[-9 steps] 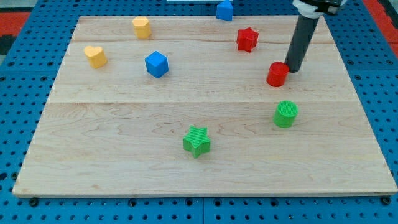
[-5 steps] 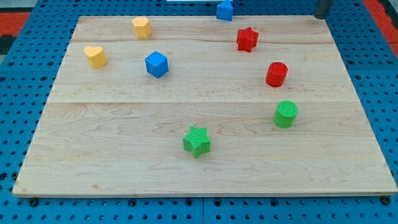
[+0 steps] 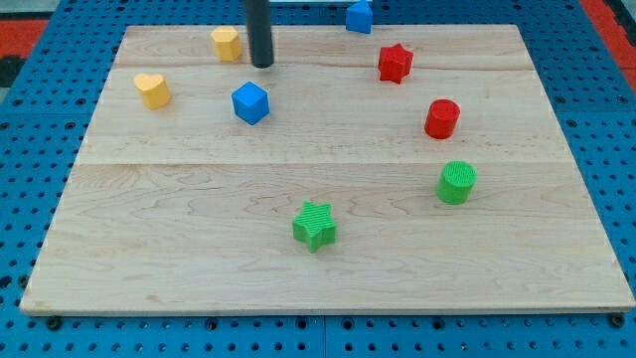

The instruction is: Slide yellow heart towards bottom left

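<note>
1. While the rod stands near the view's top, my tip (image 3: 262, 66) rests on the wooden board (image 3: 199, 259), just right of a yellow block (image 3: 227, 44) whose shape is hard to make out, possibly a rounded polygon. A small gap separates the 2.
2. My tip holds nothing and touches no block; the tool is a plain rod with nothing that opens or closes.
3. The yellow heart (image 3: 152, 89) lies at the board's upper left, well to the left of and slightly below my tip, apart from it.
4. The blue cube (image 3: 250, 102) sits below my tip, close to it but not touching.
5. A second blue block (image 3: 359, 15) sits at the board's top edge, right of the rod; its shape is partly cut off by the frame.
6. The red star (image 3: 395, 63) lies at the upper right, with the red cylinder (image 3: 441, 118) below and to its right.
7. The green cylinder (image 3: 457, 182) sits below the red cylinder, apart from it.
8. The green star (image 3: 315, 225) lies near the board's centre, toward the view's bottom.
</note>
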`<state>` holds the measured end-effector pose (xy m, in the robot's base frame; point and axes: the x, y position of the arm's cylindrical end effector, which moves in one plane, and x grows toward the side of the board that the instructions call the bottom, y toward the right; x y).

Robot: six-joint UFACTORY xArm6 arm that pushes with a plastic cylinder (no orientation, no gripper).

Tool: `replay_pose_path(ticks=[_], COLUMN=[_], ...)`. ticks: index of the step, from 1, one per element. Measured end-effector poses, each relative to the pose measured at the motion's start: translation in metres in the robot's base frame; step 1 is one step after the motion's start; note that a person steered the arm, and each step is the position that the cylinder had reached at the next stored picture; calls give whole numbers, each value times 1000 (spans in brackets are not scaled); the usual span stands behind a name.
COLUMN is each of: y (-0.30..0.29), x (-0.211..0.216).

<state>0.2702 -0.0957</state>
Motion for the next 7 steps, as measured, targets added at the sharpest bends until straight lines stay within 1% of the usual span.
replay_pose_path(ticks=[1,3,4,5,6,7], y=[-28,-134,-114,-66,-19,24], x=[10,28,81,141,179,179])
